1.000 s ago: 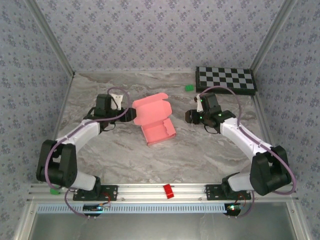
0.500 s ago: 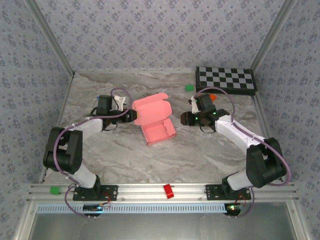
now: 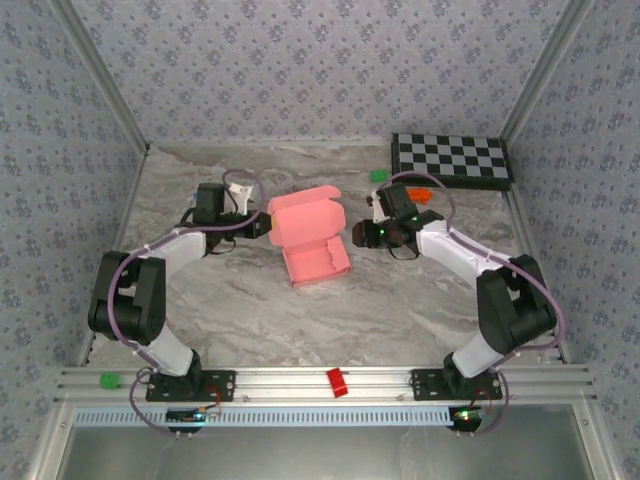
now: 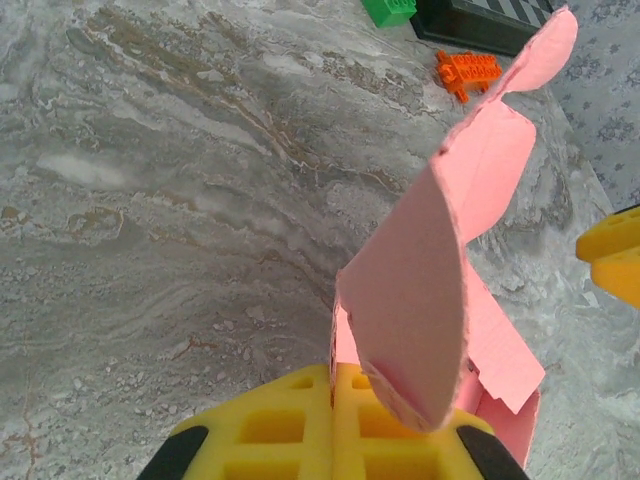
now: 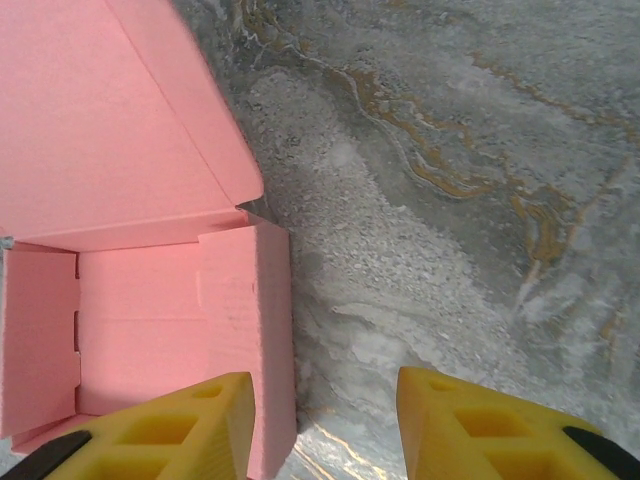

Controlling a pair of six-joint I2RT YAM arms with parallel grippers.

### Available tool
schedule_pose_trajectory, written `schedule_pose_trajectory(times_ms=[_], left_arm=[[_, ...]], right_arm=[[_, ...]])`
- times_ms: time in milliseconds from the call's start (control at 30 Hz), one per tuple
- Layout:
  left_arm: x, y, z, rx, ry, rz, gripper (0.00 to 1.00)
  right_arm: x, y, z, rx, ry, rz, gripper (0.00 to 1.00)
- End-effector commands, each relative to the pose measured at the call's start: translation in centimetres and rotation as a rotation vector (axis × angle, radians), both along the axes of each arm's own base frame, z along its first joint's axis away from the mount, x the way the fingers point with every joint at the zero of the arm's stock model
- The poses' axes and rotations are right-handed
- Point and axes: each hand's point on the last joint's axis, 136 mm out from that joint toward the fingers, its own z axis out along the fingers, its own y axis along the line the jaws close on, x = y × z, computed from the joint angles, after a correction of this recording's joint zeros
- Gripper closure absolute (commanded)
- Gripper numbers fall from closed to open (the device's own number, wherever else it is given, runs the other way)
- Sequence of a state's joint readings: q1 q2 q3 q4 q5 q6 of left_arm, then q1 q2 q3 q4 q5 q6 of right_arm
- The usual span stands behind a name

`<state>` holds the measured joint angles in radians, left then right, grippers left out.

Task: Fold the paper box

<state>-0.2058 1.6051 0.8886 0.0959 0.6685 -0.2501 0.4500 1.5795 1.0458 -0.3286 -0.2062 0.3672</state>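
Right now the paper box [image 3: 310,240] is sitting mid-table [image 3: 400,300], its tray formed and its lid standing open toward the far side. The left gripper [image 3: 262,229] is pinching shut on the box's left edge; in the left wrist view its pads are meeting on thin pink card [image 4: 420,300], with the lid curling over them. The right gripper [image 3: 355,237] is hanging just beside the box's right wall with its jaws parted, holding nothing; the right wrist view is showing that wall [image 5: 270,340] lying between its fingers, nearer the left one.

I judge the main risk to be the card itself. A pinch on so thin an edge may be creasing or tearing it if the left arm pulls. If the right gripper pushes in before it grips, the wall could buckle inward or the light box could skid and twist around the left pinch.

Against a second earlier, the left gripper has gone from parted to shut, and the right gripper, then well apart from the box, is now beside it.
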Motion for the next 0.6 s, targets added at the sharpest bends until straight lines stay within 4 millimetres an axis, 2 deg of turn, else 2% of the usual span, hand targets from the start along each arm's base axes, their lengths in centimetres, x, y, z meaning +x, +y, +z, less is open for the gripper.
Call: schedule_pose_trajectory(times_ms=[0, 367, 567], left_arm=[[0.0, -0.7, 1.2, 0.013, -0.037, -0.048, 0.97], [-0.2, -1.0, 2.3, 0.06, -0.065, -0.04, 1.0], [-0.1, -0.7, 2.7, 0.073, -0.062, -0.004, 1.0]], right_arm=[[0.8, 1.3, 0.4, 0.003, -0.011, 0.001, 0.55], [1.5, 3.0, -1.4, -0.069, -0.036, 0.033, 0.49], [1.2, 3.7, -2.4, -0.097, -0.029, 0.051, 0.45]])
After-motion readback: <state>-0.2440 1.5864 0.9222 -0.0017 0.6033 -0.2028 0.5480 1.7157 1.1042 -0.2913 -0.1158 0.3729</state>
